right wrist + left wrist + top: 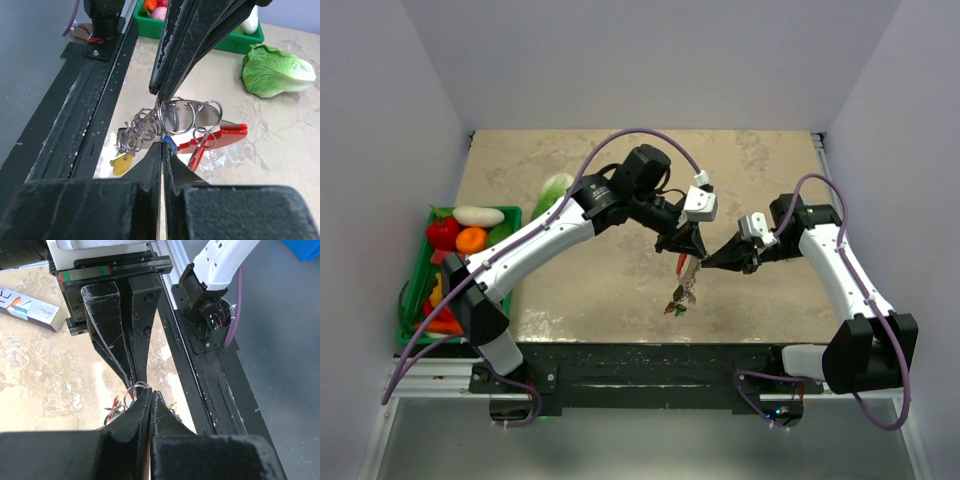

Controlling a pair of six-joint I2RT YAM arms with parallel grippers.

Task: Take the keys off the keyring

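The keyring, a cluster of thin silvery rings, hangs above the table with a red fob and a yellow tag dangling from it. My left gripper comes down from above and is shut on the top of the ring. My right gripper is shut from below on a blue key head at its tips. In the top view the keys dangle below the left gripper, with the right gripper touching from the right. In the left wrist view the ring peeks past my left gripper.
A green bin of toy vegetables stands at the table's left edge, with a lettuce behind it. A white-and-purple box lies on the table. The black rail runs along the table's near edge.
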